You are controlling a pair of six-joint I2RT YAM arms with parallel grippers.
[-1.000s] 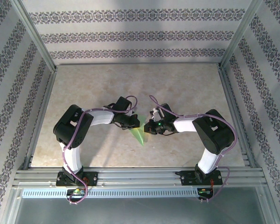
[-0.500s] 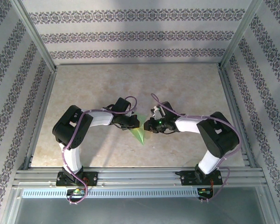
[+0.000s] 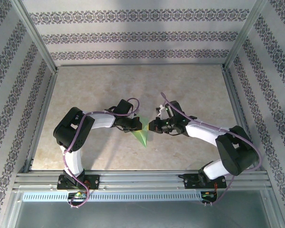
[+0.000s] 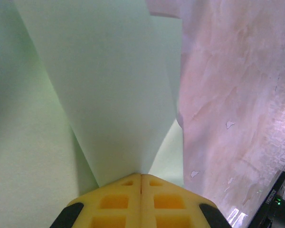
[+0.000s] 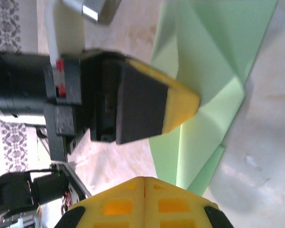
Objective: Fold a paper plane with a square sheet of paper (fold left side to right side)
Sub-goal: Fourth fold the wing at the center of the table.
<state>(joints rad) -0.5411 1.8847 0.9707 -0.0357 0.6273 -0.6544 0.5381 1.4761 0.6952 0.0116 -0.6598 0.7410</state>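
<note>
Paper plane (image 3: pixel 141 137): pale green, plain, no print. Stacked layers show lighter and darker green in both wrist views.
Table (image 3: pixel 133 90): beige marble pattern, pinkish veining.
Walls (image 3: pixel 133 35): white with repeated bands of grey-purple floral ornament, horizontal across the top of the frame, slanting at left and right.
Arms (image 3: pixel 102 119): white links, black joints; cables (image 3: pixel 199 122) purple.
Left gripper (image 4: pixel 141 176): yellow-orange fingers, black behind; small red marks on its black body in the right wrist view.
Right gripper (image 5: pixel 143 179): same yellow-orange.
Frame rails (image 3: pixel 142 179), bottom of frame: silver-grey.
</note>
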